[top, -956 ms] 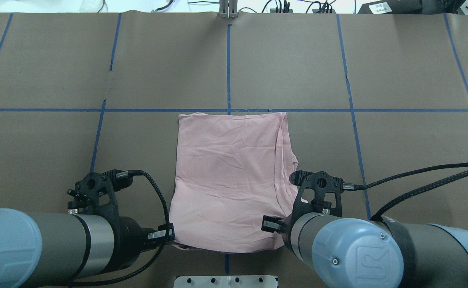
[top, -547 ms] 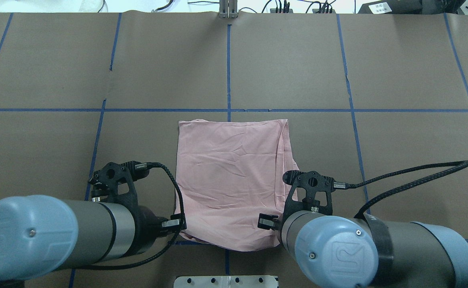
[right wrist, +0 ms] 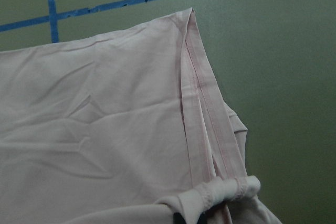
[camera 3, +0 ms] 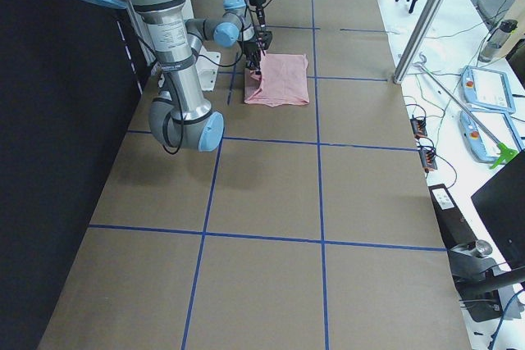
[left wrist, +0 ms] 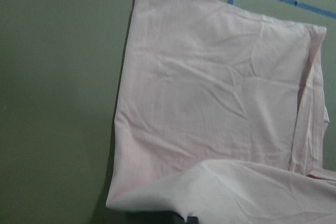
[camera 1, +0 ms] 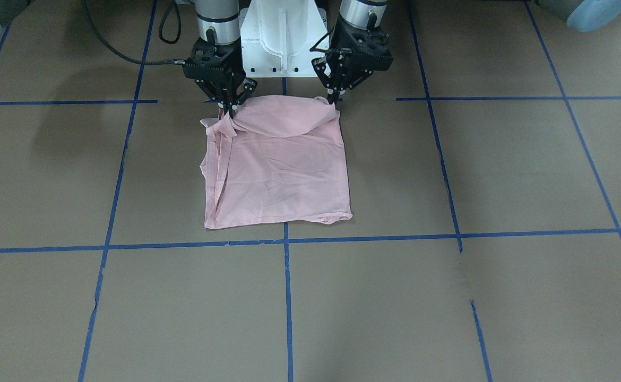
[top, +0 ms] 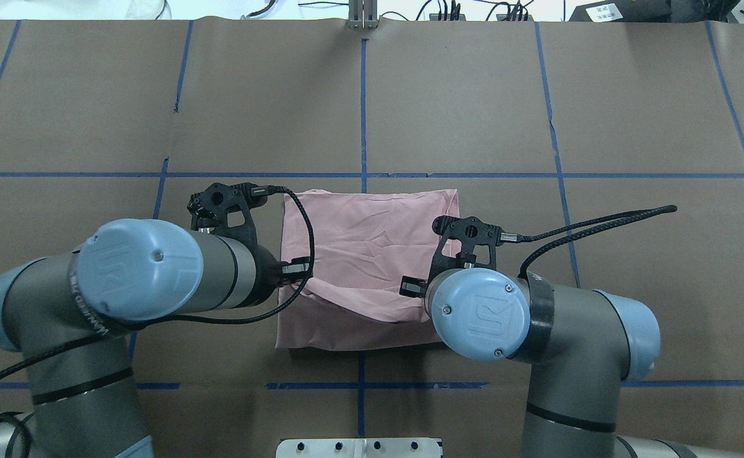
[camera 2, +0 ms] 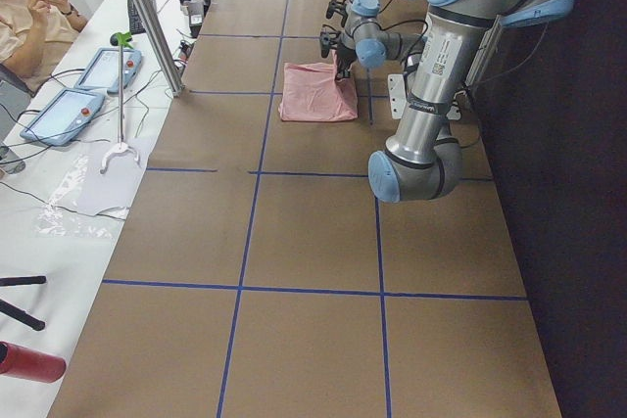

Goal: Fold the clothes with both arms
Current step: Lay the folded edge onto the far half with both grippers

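Note:
The clothes are one pale pink T-shirt (top: 372, 235), folded into a rectangle with its plain side up, lying on the brown table (top: 633, 114) in front of the base. In the front-facing view my left gripper (camera 1: 335, 102) and right gripper (camera 1: 231, 110) are each shut on a corner of the shirt's (camera 1: 284, 170) edge nearest the base. That edge is lifted and sags between them. From overhead both wrists hide the fingertips. Both wrist views look down on wrinkled pink cloth (left wrist: 210, 98), with a bunched hem (right wrist: 226, 190) at the right gripper.
Blue tape lines (top: 364, 108) divide the table into squares. The white pedestal base (camera 1: 283, 48) stands just behind the shirt. A metal post (camera 2: 147, 17), tablets (camera 2: 61, 115) and a seated person (camera 2: 24, 7) are on the far side bench.
Both arms have moved forward, away from the base, lowering the shirt's lifted near edge over the rest of the cloth. The grippers stay shut on it.

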You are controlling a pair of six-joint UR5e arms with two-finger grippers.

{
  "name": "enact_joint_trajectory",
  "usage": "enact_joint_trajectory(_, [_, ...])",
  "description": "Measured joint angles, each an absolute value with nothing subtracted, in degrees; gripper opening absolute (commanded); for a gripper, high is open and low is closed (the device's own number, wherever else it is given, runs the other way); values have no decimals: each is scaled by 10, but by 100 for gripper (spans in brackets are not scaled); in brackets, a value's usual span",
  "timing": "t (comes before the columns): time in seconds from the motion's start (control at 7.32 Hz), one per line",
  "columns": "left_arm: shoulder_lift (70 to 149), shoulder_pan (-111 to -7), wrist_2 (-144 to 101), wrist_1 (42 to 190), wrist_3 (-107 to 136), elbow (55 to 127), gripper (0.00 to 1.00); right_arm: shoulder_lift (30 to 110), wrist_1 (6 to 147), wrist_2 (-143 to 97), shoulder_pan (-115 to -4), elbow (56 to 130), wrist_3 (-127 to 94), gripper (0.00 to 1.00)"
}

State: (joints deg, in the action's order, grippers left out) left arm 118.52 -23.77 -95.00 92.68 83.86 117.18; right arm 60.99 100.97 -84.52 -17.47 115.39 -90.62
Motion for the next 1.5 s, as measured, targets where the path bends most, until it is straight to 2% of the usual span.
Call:
enact_joint_trajectory(0.41, [1212,-292,-950,1036,797,1030,0,566,946,-846,-227,1034,-889,0])
enact_joint_trajectory(0.68, [1216,-300,-950,1071,788,987,0,535,893,-847,-252,956,-882,0])
enact_joint_trajectory(0.82, [1217,-301,-950,1076,782,978,65,527,879,-850,-261,935,-877,59])
enact_joint_trajectory(0.96, [1217,-303,-950,1078,766,973,100,524,873,-854,-267,922,-872,100])
enact_joint_trajectory(1.5, [1206,-347,-1011,1088,649,999,100,503,873,-930,-285,926,-818,100])
